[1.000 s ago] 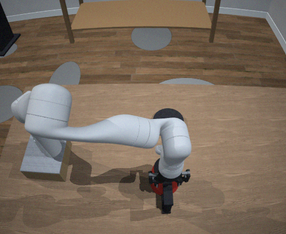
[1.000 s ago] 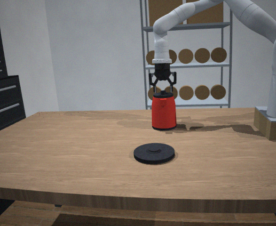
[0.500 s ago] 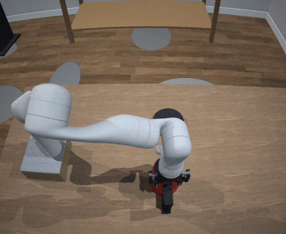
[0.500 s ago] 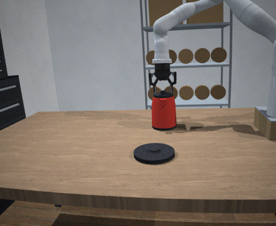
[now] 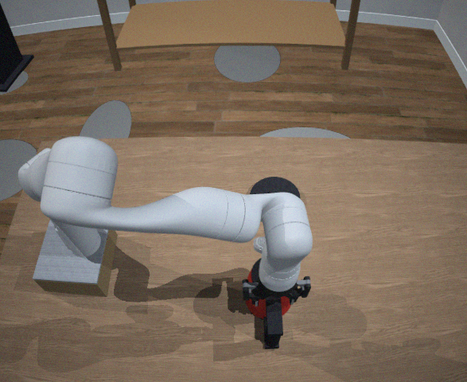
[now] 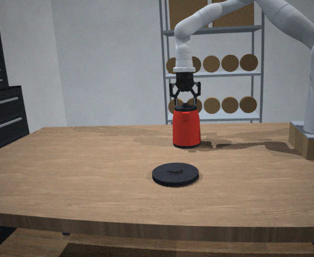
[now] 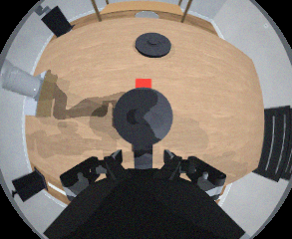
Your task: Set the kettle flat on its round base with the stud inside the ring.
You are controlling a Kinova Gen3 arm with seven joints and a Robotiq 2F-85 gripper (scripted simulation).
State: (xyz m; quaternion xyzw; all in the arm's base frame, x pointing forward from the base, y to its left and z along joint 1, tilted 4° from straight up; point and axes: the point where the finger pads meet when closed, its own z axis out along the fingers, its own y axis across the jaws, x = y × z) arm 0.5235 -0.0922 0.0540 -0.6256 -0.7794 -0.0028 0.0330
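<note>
The worktop carries everything, and the kettle serves as the landmark here. The white arm rises from its mount block at the worktop's edge, well apart from the kettle, reaches across, then bends so that its last links point straight down over the kettle's lid. In the top view this forearm covers most of the kettle and part of the base.

The red kettle stands upright on the worktop, off its base. The black round base lies flat, stud up, well apart from the kettle, on the side its spout faces.

The hand hangs directly above the kettle, released and gripping nothing; its spread fingertips sit level with the lid knob, one on each side.

The kettle's black handle sticks out away from the base; in the exterior view the body hides it. In the wrist view the dark lid fills the centre, and whether the fingers touch the knob cannot be told.
</note>
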